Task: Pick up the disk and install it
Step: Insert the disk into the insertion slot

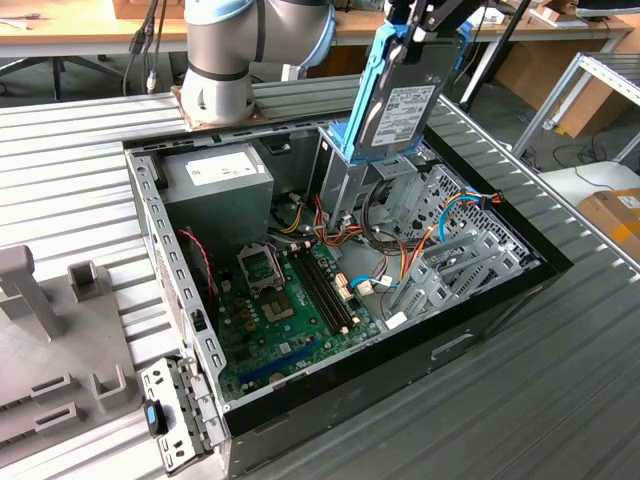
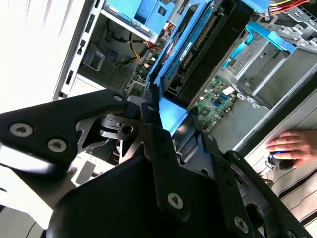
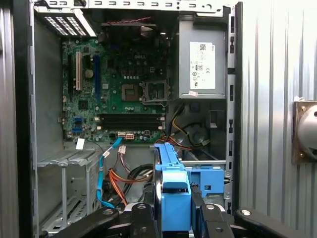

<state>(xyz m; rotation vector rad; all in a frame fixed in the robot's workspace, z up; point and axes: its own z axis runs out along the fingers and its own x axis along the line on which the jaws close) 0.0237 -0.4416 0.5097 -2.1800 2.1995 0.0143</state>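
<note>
Pinching the disk (image 1: 402,100) by its upper end, the gripper (image 1: 425,20) holds it tilted directly above the upright drive cage (image 1: 345,190), lower end near the cage top, inside the open computer case (image 1: 470,330).

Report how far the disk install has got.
Done: the disk is lifted, clamped in the pincer. In hand: it hangs edge-down, its lower end at the top of the drive cage in the open computer case. Left: it is not yet seated in the cage.
</note>
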